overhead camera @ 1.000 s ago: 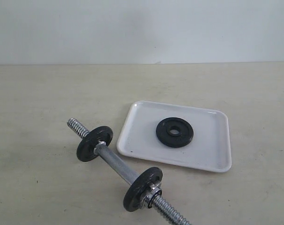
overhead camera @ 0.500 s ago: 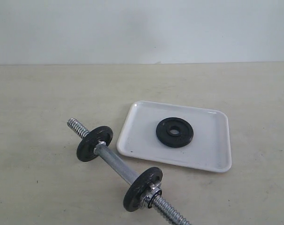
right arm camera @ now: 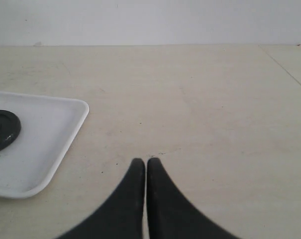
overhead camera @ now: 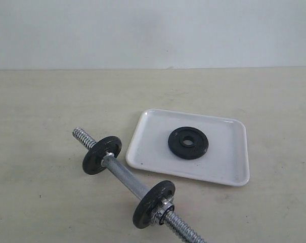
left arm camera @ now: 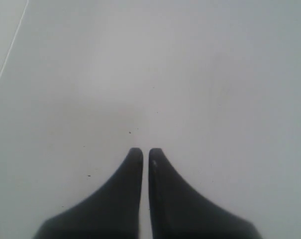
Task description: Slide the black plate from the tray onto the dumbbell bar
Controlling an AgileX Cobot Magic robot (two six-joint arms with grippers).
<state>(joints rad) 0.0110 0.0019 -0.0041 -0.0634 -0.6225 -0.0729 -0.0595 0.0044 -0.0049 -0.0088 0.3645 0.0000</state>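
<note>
Pale beige desk (overhead camera: 41,101) under a plain white wall (overhead camera: 153,30), filling the exterior view from edge to edge. Right of centre, the tray (overhead camera: 228,157), white and shallow, flat on the desk. Inside it, close to its middle, the black plate (overhead camera: 188,143), lying flat with its hole facing up, clear of the rim on every side. In the lower left of the frame, the dumbbell bar (overhead camera: 125,177), running diagonally from upper left down to the bottom edge, near the tray's lower left corner but apart from it. Already on the bar, two more black discs standing on edge: the upper disc (overhead camera: 101,155) just inside one threaded end (overhead camera: 82,136), and the lower disc (overhead camera: 154,203) with a silver nut collar (overhead camera: 166,207) against its outer face.

Set against the pictures from half a second and a full second earlier: no visible difference. Same spot for the black plate on the tray, same place for the tray, same angle for the dumbbell bar, same tilt for both mounted discs.

Closed to a thin slit, the left gripper (left arm camera: 145,152), with nothing between its dark fingers, over a bare pale surface. Closed just as tightly, the right gripper (right arm camera: 142,162), also gripping nothing, above bare desk, well apart from the tray (right arm camera: 50,134) and from the black plate (right arm camera: 2,130), partly cut off by that picture's border.
</note>
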